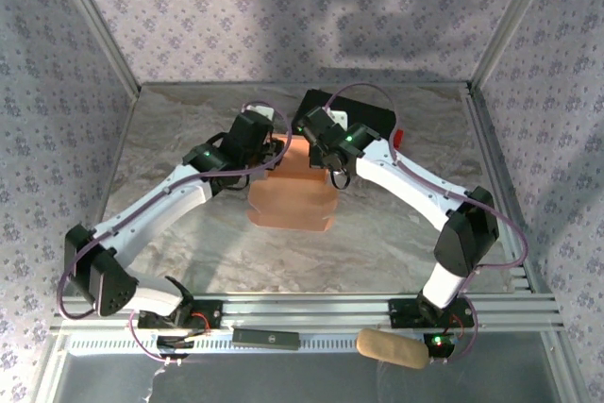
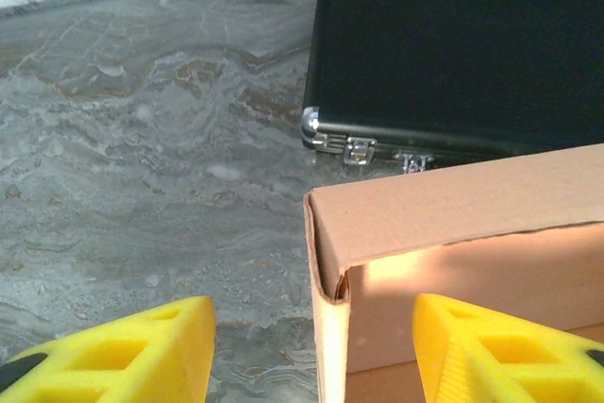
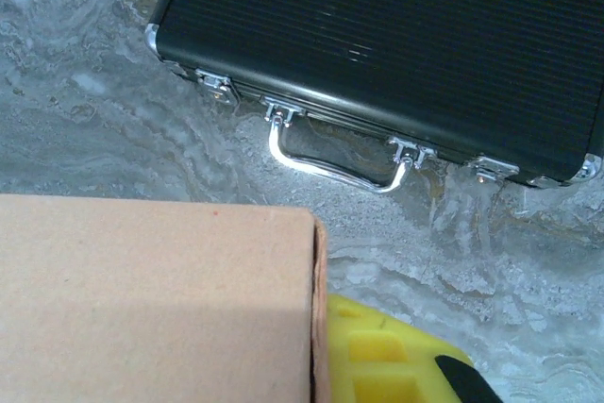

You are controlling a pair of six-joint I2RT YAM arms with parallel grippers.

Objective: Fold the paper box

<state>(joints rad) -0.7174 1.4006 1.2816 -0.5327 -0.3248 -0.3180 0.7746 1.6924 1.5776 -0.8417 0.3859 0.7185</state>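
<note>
From above, the paper box (image 1: 291, 193) sits on the gray table (image 1: 189, 139), just in front of the black case (image 1: 376, 120). It is pink-orange, and part of it stands up like a wall on the side near the case. The left claw (image 1: 270, 152) is at the box's top left corner, to the left of the case. The right claw (image 1: 332, 159) is at the box's top right corner, right in front of the case. In the left claw's camera, its two yellow fingers (image 2: 123, 356) are wide apart and let go. The corner of the box wall stands up between them, and neither finger squeezes it. The case lies behind the box, with its shiny clips facing the box. In the right claw's camera, one yellow finger (image 3: 387, 365) presses against the edge of the cardboard. The other finger is hidden behind the cardboard. This claw is clenched on the box. The case, with its silver handle (image 3: 340, 162), lies just past the box.
</note>
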